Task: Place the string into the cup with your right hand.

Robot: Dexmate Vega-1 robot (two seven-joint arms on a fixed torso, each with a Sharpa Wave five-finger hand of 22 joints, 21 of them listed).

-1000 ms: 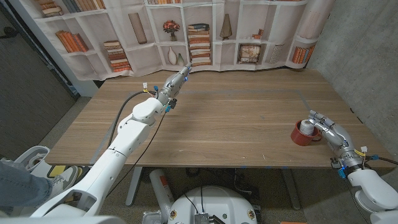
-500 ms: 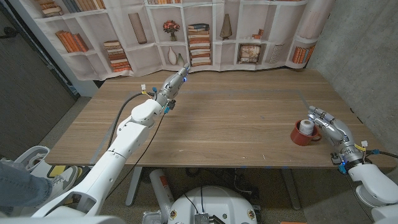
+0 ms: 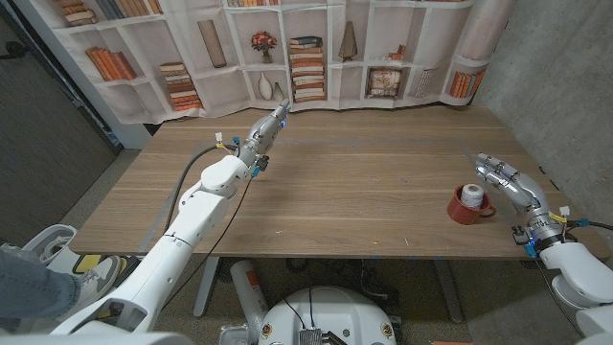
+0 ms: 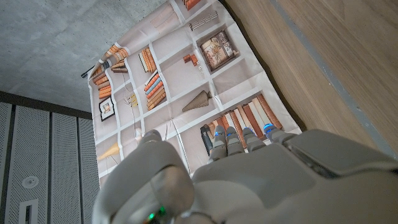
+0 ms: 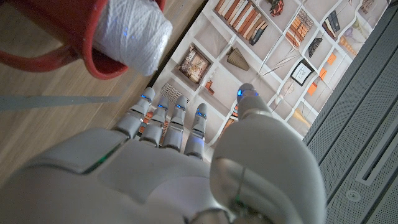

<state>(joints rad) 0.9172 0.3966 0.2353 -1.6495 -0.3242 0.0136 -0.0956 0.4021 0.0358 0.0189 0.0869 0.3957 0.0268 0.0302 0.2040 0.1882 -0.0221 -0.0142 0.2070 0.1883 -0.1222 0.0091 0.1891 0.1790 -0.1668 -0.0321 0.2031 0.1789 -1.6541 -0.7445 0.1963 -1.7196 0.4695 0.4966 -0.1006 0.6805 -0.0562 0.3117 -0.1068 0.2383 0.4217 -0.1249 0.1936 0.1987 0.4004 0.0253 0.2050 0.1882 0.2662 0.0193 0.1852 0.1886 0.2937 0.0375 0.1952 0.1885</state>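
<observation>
White string [image 3: 471, 195] spool upright in red cup [image 3: 461, 213]; right hand [image 3: 505, 179] beside it, fingers spread, empty.

Obstacle: red cup [image 3: 467, 206] with string [image 3: 471, 195] inside, just beside my right hand [image 3: 505, 179]; bare tabletop [image 3: 364, 182] lies beyond the cup.

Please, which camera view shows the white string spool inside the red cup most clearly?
The right wrist view shows it best: the string spool is large and close, standing inside the red cup, with its wound thread visible. In the head view the spool is small, at the table's right side. The left wrist view faces the bookshelf backdrop.
</observation>
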